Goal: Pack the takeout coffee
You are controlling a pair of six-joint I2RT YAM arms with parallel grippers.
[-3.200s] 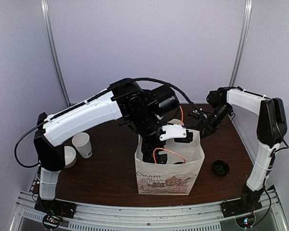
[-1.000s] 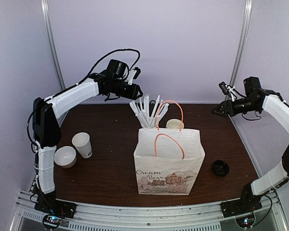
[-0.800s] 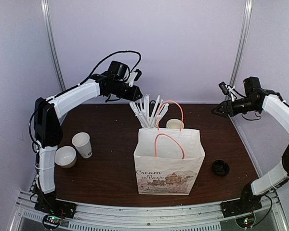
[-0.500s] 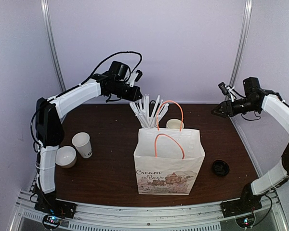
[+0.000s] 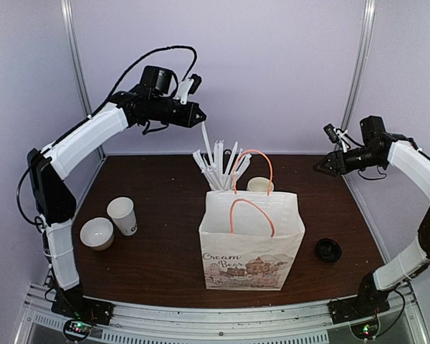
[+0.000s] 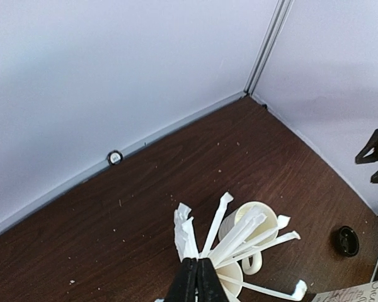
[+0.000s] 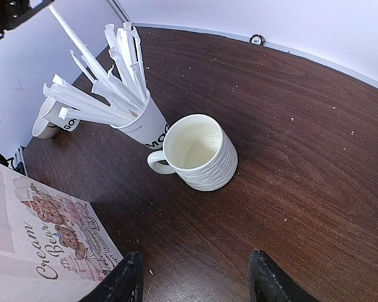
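The cup (image 5: 122, 215) near the counter's (image 5: 165, 265) left edge looks light, thin-walled and crushable: grip it mid-wall, gently. Your left jaws pinch a stick (image 5: 205, 135); right jaws spread.

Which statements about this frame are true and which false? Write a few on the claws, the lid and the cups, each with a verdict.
1. The left claw is shut on a white stick. True.
2. The right claw grips the mug. False: it is open and holds nothing.
3. A black lid lies to the right of the paper bag. True.
4. The paper cup beside the bowl wears a lid. False: its top is open.
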